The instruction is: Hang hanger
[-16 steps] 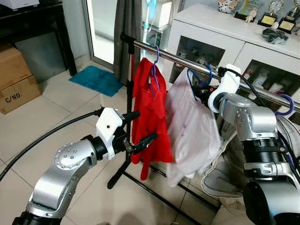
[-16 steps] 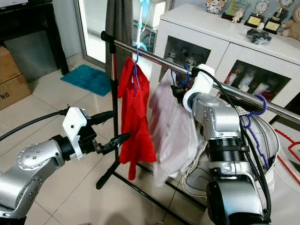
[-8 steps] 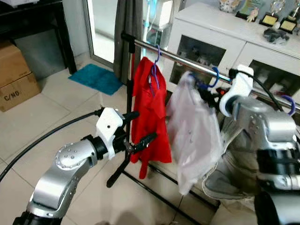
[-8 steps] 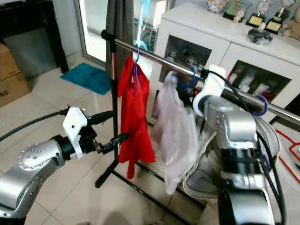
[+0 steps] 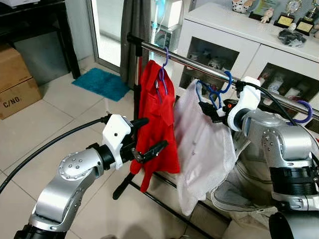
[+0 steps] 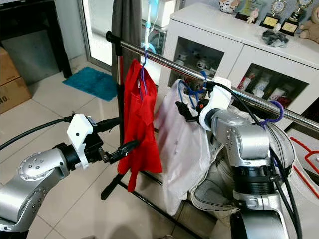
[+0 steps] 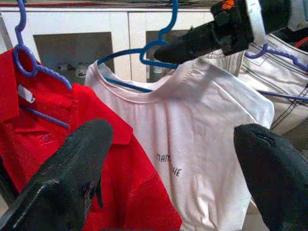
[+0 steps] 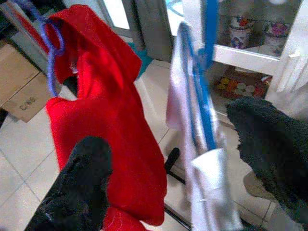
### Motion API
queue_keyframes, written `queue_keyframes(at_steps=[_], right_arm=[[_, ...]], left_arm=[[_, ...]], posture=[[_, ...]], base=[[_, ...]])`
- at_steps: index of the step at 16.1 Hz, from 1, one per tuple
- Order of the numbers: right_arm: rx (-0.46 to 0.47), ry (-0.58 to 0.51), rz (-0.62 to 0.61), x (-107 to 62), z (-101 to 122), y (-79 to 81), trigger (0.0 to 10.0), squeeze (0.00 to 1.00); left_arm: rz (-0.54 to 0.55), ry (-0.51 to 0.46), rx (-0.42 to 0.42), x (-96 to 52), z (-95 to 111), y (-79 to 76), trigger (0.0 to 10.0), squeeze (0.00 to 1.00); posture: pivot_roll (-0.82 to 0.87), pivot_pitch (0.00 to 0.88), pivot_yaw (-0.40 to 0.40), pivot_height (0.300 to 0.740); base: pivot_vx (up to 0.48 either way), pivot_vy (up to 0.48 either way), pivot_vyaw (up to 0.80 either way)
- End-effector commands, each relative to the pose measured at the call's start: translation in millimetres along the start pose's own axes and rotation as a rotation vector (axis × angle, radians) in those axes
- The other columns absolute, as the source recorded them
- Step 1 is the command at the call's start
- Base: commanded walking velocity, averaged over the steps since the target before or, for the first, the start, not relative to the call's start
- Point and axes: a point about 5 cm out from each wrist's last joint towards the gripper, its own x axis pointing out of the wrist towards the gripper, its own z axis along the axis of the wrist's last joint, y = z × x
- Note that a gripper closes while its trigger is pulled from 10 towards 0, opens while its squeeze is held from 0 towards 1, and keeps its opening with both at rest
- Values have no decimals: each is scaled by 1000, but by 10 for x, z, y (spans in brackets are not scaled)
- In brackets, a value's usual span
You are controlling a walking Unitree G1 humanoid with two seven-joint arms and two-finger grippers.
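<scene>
I see a tiled floor (image 5: 60,124) in pale beige, with a teal mat (image 5: 102,83) by the glass door and a cardboard box (image 5: 17,89) at the left under a dark tabletop (image 5: 35,12). A metal clothes rail (image 5: 189,62) on a black stand crosses the scene in front of a white cabinet (image 5: 234,40) whose top carries small trophies (image 5: 286,20). A red shirt (image 5: 158,124) hangs from the rail on a purple hanger (image 5: 162,74). Just beside it, the blue hanger (image 5: 219,89) with the white T-shirt (image 5: 204,144) has its hook over the rail. My right gripper (image 5: 207,110) sits at the neck of that hanger; in its wrist view the fingers (image 8: 82,187) stand apart with the blue hanger between them, not clamped on it. My left gripper (image 5: 149,139) is held low in front of the red shirt, fingers (image 7: 72,178) spread wide and holding nothing. Another purple hanger (image 5: 304,112) sits further right on the rail, above a pile of pale cloth (image 5: 249,199) in a basket.
</scene>
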Motion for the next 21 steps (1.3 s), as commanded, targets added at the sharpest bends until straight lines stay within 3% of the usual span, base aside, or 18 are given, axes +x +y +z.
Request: queue_keyframes(at_steps=[1, 8, 9, 10, 11, 12, 14, 15, 21], right_arm=[[30, -26, -97, 43, 71, -142, 10000, 0], [44, -8, -57, 288, 95, -15, 10000, 0], [51, -1, -55, 317, 81, -14, 4706, 0], [57, 5, -57, 333, 66, -28, 3725, 0], [58, 6, -58, 339, 63, -33, 3725, 0], [68, 11, -66, 353, 43, -59, 2314, 0], [76, 13, -70, 360, 34, -72, 1961, 0], [92, 8, -84, 378, 34, -107, 0, 0], [106, -20, -91, 414, 81, -143, 0, 0]], left_arm=[[-25, 4, 18, 46, 8, -19, 10000, 0], [-26, 3, 21, 58, 8, -13, 10000, 0], [-25, 1, 21, 54, 11, -18, 10000, 0], [-24, -3, 21, 50, 17, -20, 10000, 0], [-24, -4, 21, 49, 18, -19, 10000, 0], [-23, -5, 21, 49, 19, -16, 10000, 0], [-22, -5, 21, 49, 18, -15, 10000, 0], [-23, -6, 21, 52, 19, -15, 10000, 0], [-28, -7, 24, 63, 27, -15, 10000, 0]], posture=[[10, 0, -119, 740], [19, 0, -133, 740], [21, 0, -138, 740], [22, 0, -140, 740], [22, 0, -140, 740], [21, 0, -140, 740], [20, 0, -139, 740], [19, 0, -138, 740], [20, 0, -137, 740]], base=[[0, 0, 0], [0, 0, 0], [0, 0, 0], [0, 0, 0], [0, 0, 0], [0, 0, 0], [0, 0, 0], [0, 0, 0], [0, 0, 0]])
